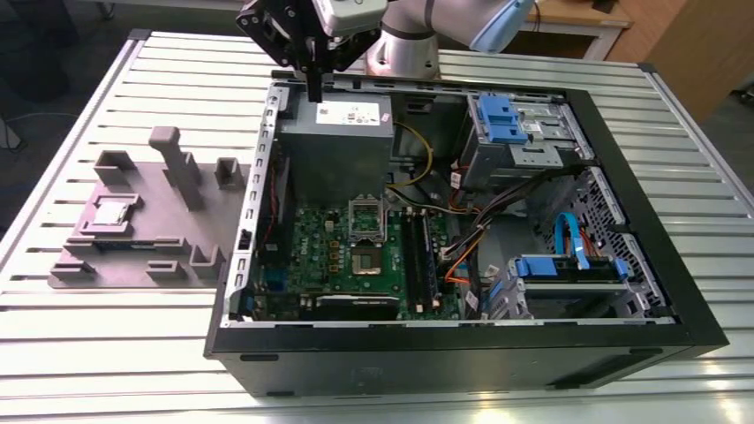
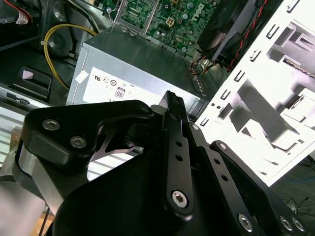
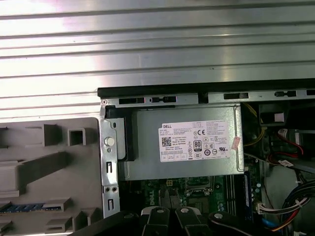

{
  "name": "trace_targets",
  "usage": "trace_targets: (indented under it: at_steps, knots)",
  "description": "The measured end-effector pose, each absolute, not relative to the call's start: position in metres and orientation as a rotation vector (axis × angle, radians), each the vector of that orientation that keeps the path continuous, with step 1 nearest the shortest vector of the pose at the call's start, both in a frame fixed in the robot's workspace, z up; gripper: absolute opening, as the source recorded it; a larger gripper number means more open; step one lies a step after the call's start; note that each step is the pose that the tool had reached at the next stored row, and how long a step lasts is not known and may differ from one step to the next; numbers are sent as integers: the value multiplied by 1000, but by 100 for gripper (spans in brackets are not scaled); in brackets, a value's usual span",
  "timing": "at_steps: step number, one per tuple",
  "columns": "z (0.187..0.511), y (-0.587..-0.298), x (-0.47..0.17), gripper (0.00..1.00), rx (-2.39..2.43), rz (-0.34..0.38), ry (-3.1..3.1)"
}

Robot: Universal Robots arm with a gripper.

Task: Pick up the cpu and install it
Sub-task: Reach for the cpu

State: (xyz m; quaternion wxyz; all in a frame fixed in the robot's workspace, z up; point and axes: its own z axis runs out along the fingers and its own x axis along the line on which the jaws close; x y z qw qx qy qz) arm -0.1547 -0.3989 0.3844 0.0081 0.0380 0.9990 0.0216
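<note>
Cpu [image 1: 115, 215], one, on one tray [image 1: 162, 221]

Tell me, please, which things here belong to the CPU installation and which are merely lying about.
For the job: cpu on the grey fixture tray; CPU socket on the motherboard; gripper.
Lying about: power supply; blue drive bracket; yellow cable; slatted metal table.

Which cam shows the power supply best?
First wrist view: the power supply shows its labelled face whole and unobstructed. The exterior view shows it at an angle, with the gripper across its top edge; the second wrist view shows it partly behind the gripper.
</note>
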Motion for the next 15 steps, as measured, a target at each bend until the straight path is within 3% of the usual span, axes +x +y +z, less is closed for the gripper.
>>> trace_targets:
  at_steps: [15]
  knots:
    - [384, -399, -162, 11, 119, 67, 3123]
